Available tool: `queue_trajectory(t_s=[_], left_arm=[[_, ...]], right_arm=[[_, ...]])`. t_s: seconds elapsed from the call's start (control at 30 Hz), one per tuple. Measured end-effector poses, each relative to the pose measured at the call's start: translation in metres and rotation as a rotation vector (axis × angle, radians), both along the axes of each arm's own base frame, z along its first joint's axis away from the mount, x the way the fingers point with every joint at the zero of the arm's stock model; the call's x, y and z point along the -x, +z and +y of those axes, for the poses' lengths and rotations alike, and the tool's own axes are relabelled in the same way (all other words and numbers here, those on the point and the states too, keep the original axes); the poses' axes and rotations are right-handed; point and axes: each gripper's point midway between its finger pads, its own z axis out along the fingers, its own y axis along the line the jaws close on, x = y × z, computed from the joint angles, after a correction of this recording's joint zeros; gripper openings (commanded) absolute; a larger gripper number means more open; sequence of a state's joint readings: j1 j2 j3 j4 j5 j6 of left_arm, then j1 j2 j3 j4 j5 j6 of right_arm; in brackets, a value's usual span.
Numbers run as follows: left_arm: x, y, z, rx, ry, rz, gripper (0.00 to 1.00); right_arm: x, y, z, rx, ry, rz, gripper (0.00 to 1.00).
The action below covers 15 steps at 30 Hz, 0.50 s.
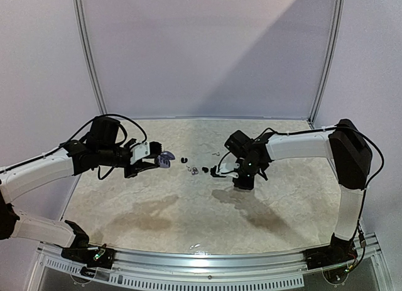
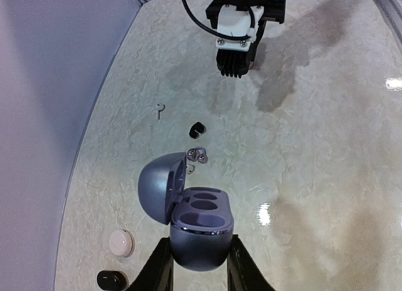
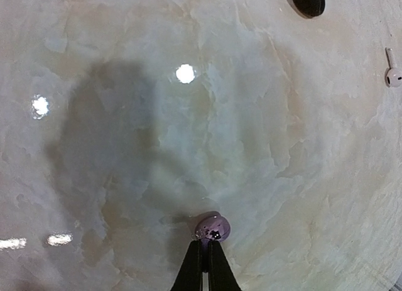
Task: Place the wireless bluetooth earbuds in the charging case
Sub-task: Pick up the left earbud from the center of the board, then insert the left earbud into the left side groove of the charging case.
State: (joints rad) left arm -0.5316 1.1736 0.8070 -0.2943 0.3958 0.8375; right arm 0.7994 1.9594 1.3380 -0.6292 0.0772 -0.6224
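My left gripper (image 2: 199, 241) (image 1: 158, 159) is shut on the blue-grey charging case (image 2: 201, 231) (image 1: 166, 158). It holds the case off the table with the lid swung open to the left and the wells empty. A glossy purple earbud (image 3: 212, 228) lies on the table, touching the tips of my right gripper (image 3: 205, 242) (image 1: 217, 172), whose jaws are shut; it sits ahead of them, not between them. A silver pair of earbuds (image 2: 197, 155), a black one (image 2: 197, 129) (image 3: 309, 0) and a white stemmed one (image 2: 159, 109) (image 3: 393, 74) lie loose on the table between the arms.
A white round case (image 2: 122, 242) and a small black one (image 2: 111, 279) rest on the table left of my left fingers. The marbled tabletop (image 1: 188, 209) meets flat walls at the left and back.
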Motion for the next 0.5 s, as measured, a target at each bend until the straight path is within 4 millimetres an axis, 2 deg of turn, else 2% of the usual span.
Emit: queue_trajectory(t_s=[0.17, 0.27, 0.37, 0.5], left_arm=[[0.000, 0.001, 0.000, 0.018, 0.016, 0.022, 0.00], [-0.002, 0.007, -0.001, 0.062, 0.040, 0.052, 0.00], [-0.005, 0.020, -0.006, 0.138, 0.050, 0.075, 0.00], [-0.003, 0.042, -0.016, 0.245, 0.023, 0.098, 0.00]], right_arm=[[-0.001, 0.008, -0.001, -0.004, -0.035, 0.022, 0.00], [-0.006, 0.035, 0.018, -0.094, -0.063, 0.043, 0.00], [-0.011, 0.090, 0.050, -0.276, -0.073, 0.042, 0.00], [-0.006, 0.197, 0.084, -0.594, -0.029, 0.001, 0.00]])
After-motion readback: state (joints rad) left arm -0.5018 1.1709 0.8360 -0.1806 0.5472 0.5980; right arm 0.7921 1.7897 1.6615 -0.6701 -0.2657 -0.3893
